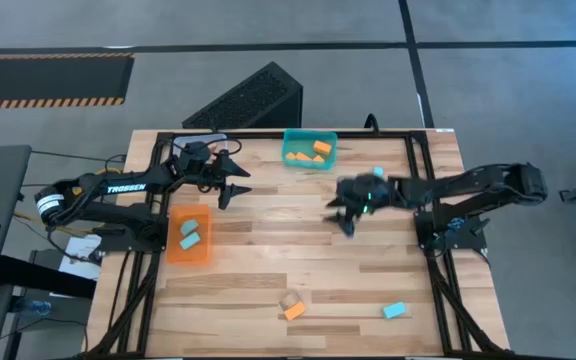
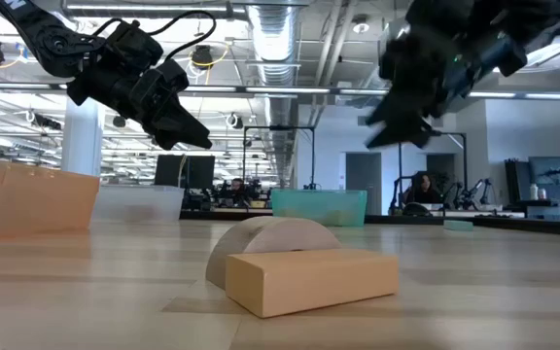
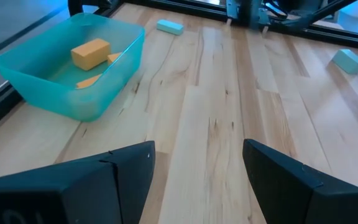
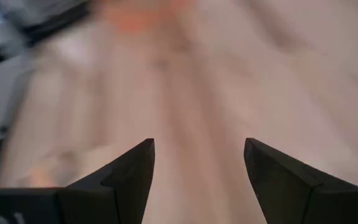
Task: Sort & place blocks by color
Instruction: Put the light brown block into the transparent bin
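My left gripper (image 1: pixel 233 180) hangs open above the table's left part, between the orange bin (image 1: pixel 189 236) and the teal bin (image 1: pixel 309 150); nothing is between its fingers (image 3: pixel 197 155). My right gripper (image 1: pixel 339 215) hangs open over the table's middle, also with nothing between its fingers (image 4: pixel 197 152). Orange blocks (image 3: pixel 91 53) lie in the teal bin, and teal blocks (image 1: pixel 189 235) lie in the orange bin. Loose on the wood lie a teal block (image 1: pixel 377 172) near the far right, another teal block (image 1: pixel 395 311) and an orange block beside a tan piece (image 1: pixel 293 306) near the front edge.
A clear bin (image 2: pixel 139 202) stands at the far left of the table. In the low view a tan block (image 2: pixel 309 279) lies in front of a half-round tan piece (image 2: pixel 270 238). Black frame rails (image 1: pixel 423 200) run along the table's sides. People sit in the room behind.
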`<move>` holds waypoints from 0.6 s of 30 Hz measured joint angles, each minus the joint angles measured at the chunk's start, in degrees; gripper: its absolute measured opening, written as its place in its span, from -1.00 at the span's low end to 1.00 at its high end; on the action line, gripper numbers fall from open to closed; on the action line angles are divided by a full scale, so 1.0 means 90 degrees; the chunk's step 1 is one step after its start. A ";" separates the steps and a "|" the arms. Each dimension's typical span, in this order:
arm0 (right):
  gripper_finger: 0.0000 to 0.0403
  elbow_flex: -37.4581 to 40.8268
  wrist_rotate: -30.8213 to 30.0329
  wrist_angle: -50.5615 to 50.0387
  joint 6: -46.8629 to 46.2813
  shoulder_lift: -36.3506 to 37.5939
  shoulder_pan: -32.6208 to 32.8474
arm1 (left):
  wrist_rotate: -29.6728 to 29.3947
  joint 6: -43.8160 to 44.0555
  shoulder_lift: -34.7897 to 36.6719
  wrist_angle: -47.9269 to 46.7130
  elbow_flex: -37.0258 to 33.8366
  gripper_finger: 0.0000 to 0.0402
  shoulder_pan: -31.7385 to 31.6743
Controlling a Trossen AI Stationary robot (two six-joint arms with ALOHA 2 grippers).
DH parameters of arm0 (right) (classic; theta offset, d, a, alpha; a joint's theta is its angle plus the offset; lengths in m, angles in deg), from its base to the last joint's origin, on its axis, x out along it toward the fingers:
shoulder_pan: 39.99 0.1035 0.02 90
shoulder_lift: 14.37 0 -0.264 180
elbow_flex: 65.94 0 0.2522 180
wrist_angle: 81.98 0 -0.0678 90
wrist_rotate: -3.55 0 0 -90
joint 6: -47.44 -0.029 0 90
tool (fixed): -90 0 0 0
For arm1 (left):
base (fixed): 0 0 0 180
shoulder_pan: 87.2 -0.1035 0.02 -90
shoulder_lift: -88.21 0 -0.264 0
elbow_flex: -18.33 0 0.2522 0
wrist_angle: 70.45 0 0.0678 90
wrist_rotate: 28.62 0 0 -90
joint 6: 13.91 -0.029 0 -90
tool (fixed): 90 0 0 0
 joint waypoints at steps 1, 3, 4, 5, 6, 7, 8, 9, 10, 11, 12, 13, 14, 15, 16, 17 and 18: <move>0.34 0.0008 0.0005 0.0416 0.0127 -0.0126 0.0339 | 0.0013 0.0005 0.0000 0.0000 0.0000 0.14 0.0002; 0.34 0.0010 0.0000 0.1270 0.0458 -0.0452 0.0944 | 0.0048 0.0021 0.0000 0.0000 0.0000 0.14 0.0005; 0.34 0.0010 -0.0005 0.1666 0.0667 -0.0658 0.1218 | 0.0068 0.0025 0.0000 0.0000 0.0000 0.14 0.0013; 0.34 0.0010 -0.0005 0.2018 0.0873 -0.0875 0.1462 | 0.0095 0.0056 0.0000 0.0000 0.0000 0.14 0.0015; 0.34 0.0010 -0.0005 0.2308 0.1101 -0.1096 0.1675 | 0.0134 0.0071 0.0000 0.0000 0.0000 0.14 0.0015; 0.34 0.0010 -0.0005 0.2605 0.1330 -0.1352 0.1868 | 0.0144 0.0076 0.0000 0.0000 0.0000 0.14 0.0016; 0.34 0.0010 0.0002 0.2910 0.1500 -0.1606 0.2018 | 0.0167 0.0096 0.0000 -0.0001 0.0000 0.14 0.0017; 0.34 0.0010 -0.0001 0.3230 0.1607 -0.1857 0.2145 | 0.0178 0.0104 0.0000 -0.0005 0.0000 0.14 0.0017; 0.34 0.0009 -0.0006 0.3572 0.1619 -0.2113 0.2254 | 0.0178 0.0106 0.0000 -0.0005 0.0000 0.14 0.0017; 0.34 -0.0025 -0.0010 0.3869 0.1608 -0.2354 0.2323 | 0.0178 0.0106 0.0000 -0.0010 0.0000 0.14 0.0017; 0.34 -0.0109 -0.0010 0.4073 0.1564 -0.2604 0.2384 | 0.0178 0.0106 0.0000 -0.0010 0.0000 0.14 0.0017; 0.34 -0.0211 -0.0008 0.4222 0.1503 -0.2821 0.2427 | 0.0178 0.0108 0.0000 -0.0010 0.0000 0.14 0.0017; 0.34 -0.0340 -0.0001 0.4312 0.1443 -0.3027 0.2474 | 0.0180 0.0106 0.0000 -0.0012 0.0000 0.14 0.0017; 0.34 -0.0507 0.0045 0.4353 0.1404 -0.3232 0.2531 | 0.0183 0.0103 0.0000 -0.0012 0.0000 0.14 0.0017; 0.34 -0.0676 0.0150 0.4358 0.1400 -0.3425 0.2584 | 0.0183 0.0103 0.0000 -0.0013 0.0000 0.14 0.0017; 0.34 -0.0848 0.0272 0.4357 0.1417 -0.3618 0.2636 | 0.0183 0.0103 0.0000 -0.0015 0.0000 0.14 0.0017; 0.34 -0.1039 0.0345 0.4351 0.1448 -0.3814 0.2694 | 0.0183 0.0103 0.0000 -0.0015 0.0000 0.14 0.0017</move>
